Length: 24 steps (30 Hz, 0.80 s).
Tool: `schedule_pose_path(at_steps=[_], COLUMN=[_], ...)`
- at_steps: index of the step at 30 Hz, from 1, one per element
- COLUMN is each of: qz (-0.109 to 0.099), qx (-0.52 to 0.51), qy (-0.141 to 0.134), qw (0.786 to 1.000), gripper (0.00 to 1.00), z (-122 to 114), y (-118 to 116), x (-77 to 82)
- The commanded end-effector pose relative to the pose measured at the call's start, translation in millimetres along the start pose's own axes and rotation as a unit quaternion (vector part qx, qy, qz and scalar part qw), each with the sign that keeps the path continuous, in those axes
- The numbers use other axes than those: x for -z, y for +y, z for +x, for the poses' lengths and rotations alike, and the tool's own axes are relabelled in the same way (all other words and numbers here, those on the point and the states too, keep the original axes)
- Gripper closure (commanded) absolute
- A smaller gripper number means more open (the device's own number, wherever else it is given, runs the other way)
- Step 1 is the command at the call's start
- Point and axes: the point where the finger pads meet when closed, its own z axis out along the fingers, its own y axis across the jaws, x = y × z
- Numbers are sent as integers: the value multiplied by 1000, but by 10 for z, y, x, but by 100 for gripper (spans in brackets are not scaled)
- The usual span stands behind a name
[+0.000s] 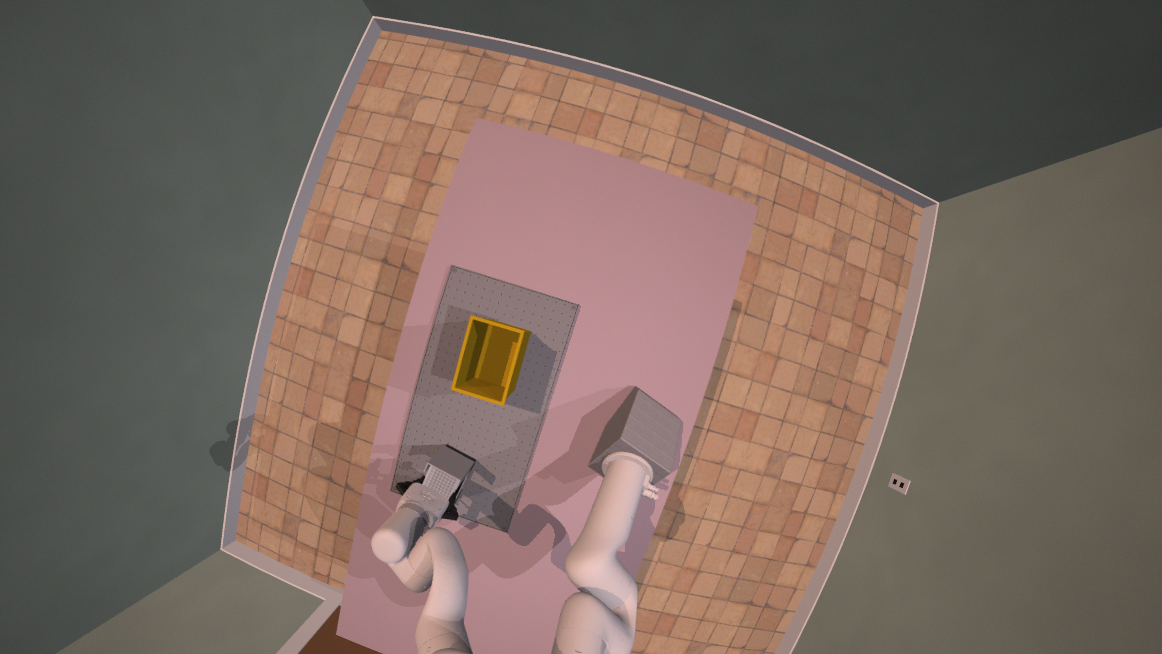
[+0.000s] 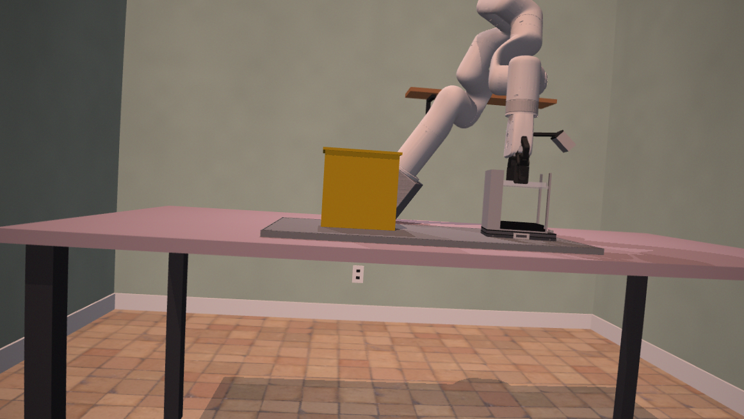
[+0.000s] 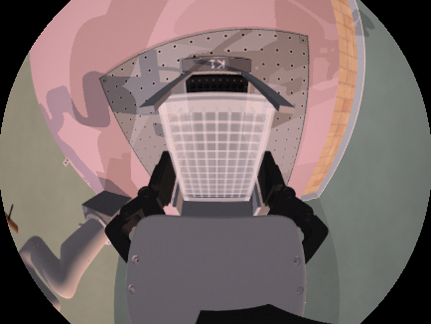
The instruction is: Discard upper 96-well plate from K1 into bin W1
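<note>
My gripper (image 3: 216,161) is shut on the upper 96-well plate (image 3: 215,148), a translucent white plate with a grid of wells. In the side view the gripper (image 2: 518,174) holds the plate (image 2: 525,184) level near the top of the posts of rack K1 (image 2: 515,207). The lower plate (image 2: 522,226) is dark and lies on the rack's base; it shows in the wrist view (image 3: 215,82) behind the K1 label. In the overhead view the plate (image 1: 439,480) is over the rack (image 1: 443,475). The yellow bin W1 (image 1: 489,359) (image 2: 360,188) stands upright further along the grey baseplate.
The grey perforated baseplate carries rack and bin on the pink table. The arm's grey base block (image 1: 638,432) stands beside the baseplate. A wooden shelf (image 2: 479,97) hangs on the wall behind the arm.
</note>
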Motion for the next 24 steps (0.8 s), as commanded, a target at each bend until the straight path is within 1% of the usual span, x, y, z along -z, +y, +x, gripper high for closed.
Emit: schedule_pose_path(at_steps=[1, 24], qz=[-2, -2], qx=[0, 0], qy=[0, 1], qw=[1000, 1000], gripper=[100, 100], z=[5, 5], y=[13, 13], x=[81, 431])
